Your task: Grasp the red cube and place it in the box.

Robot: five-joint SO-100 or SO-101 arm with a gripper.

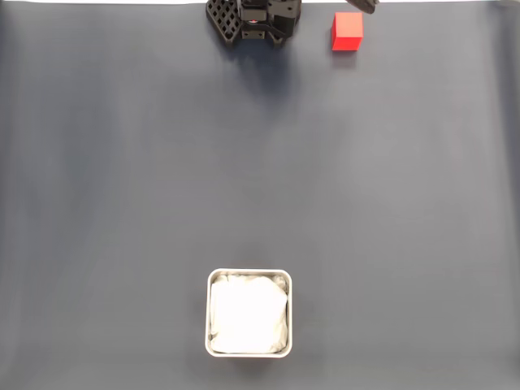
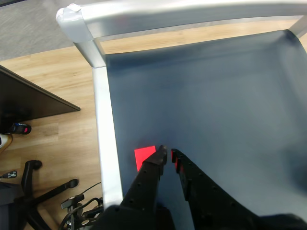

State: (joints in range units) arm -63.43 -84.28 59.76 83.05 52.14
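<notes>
Red cube (image 1: pixel 347 32) flat at table's top edge, white-lined silver box (image 1: pixel 249 313) well apart, empty

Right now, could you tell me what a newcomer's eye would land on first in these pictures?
The red cube stands out most, bright against the dark blue mat near the top edge of the fixed view. Next comes the silver box with its white lining, low in the middle. In the wrist view the black gripper points down at the mat, fingertips nearly together, with the cube just to its left.

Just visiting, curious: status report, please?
Gripper nearly closed, holding nothing. Red cube at mat's far edge, untouched. Box waiting, white lining only. Nothing between them.
</notes>
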